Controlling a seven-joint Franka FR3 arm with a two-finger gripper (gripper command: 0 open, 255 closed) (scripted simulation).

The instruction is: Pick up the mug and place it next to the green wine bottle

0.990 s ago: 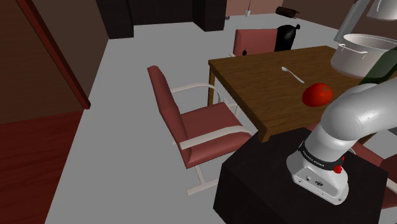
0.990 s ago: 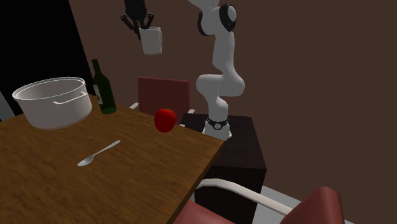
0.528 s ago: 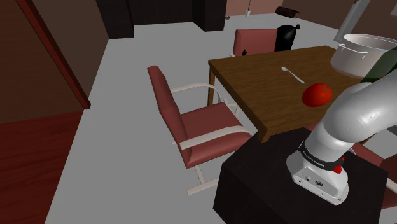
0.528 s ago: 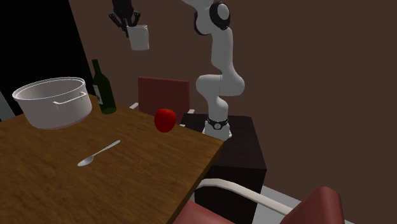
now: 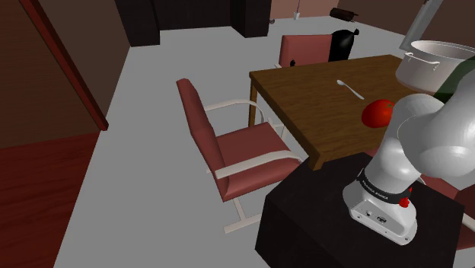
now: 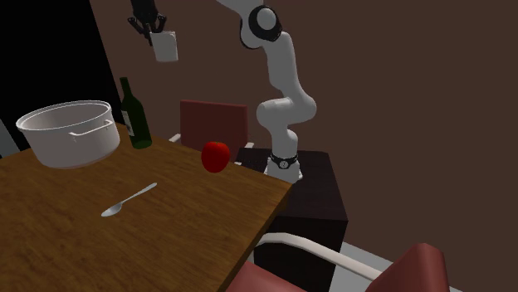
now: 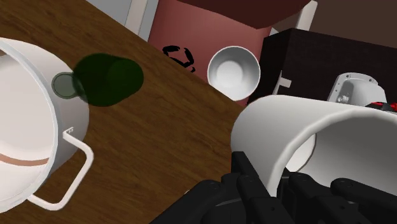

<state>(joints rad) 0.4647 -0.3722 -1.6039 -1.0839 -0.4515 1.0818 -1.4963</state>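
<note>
White mug (image 6: 166, 46) pinched by rim in hand (image 6: 152, 31) — well clear above green bottle (image 6: 134, 116) nr edge of table (image 6: 207, 224)

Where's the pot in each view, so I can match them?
Shoulder view: pot at the upper right, on the table.
Second exterior view: pot at the left, beside the bottle.
Wrist view: pot beside the bottle, seen from above.
Shared landmark: the table under it.
</note>
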